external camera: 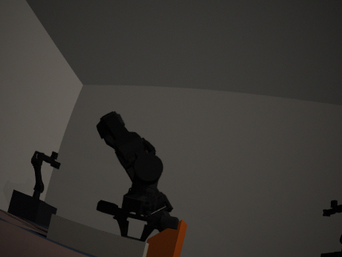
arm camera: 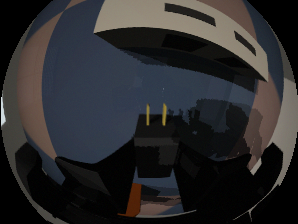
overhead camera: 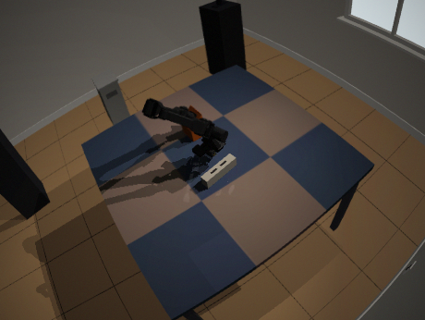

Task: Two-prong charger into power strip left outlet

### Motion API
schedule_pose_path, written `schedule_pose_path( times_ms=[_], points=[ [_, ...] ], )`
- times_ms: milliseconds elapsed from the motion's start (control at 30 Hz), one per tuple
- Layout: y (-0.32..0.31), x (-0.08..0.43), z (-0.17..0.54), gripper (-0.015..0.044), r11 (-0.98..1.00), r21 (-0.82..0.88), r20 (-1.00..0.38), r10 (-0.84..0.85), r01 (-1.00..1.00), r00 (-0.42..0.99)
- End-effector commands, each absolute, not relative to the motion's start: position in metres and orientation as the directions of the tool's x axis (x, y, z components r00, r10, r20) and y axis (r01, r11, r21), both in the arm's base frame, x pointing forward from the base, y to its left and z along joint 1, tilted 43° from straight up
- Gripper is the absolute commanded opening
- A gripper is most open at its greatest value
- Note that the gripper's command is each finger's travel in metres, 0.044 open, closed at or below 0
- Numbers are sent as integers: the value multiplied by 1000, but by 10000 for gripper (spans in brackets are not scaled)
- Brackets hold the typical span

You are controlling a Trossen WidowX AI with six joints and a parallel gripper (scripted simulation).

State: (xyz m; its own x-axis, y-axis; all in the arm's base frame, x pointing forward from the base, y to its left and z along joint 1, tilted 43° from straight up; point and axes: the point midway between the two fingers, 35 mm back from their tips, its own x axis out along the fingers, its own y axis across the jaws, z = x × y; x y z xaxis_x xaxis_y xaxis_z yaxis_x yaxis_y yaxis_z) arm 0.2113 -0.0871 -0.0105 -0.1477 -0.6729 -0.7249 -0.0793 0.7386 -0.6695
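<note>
The black charger (arm camera: 156, 142) shows in the wrist view between the fingers, with two upright-looking gold prongs (arm camera: 148, 115) (arm camera: 164, 115) pointing toward the strip's side. My gripper (arm camera: 154, 140) (external camera: 134, 235) is shut on the charger, its dark fingers against both sides. Whether the charger touches the table cannot be told. The pale power strip (overhead camera: 219, 174) (external camera: 93, 233) (arm camera: 142, 17) lies just beyond the prongs, apart from them. Two dark slots (arm camera: 190, 14) (arm camera: 245, 43) show on its top face, and darker patches on its shaded side. In the exterior view, the charger cannot be made out.
An orange block (overhead camera: 190, 133) (external camera: 161, 243) (arm camera: 134, 200) stands close behind the gripper, near the arm. The table (overhead camera: 268, 203) has blue and brown squares. Tall dark boxes (overhead camera: 224, 39) and a grey box (overhead camera: 113, 102) stand beyond its edges.
</note>
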Motion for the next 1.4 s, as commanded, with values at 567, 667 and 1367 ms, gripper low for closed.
schedule_pose_path(
  times_ms=[567, 667, 1367],
  points=[
    [-103, 222, -10, 0, 734, -678, -723, -676, -42, -142],
    [-104, 226, -10, 0, 733, -679, -723, -677, -40, -142],
    [-112, 252, -13, 0, 731, -682, -721, -678, -25, -141]
  ],
)
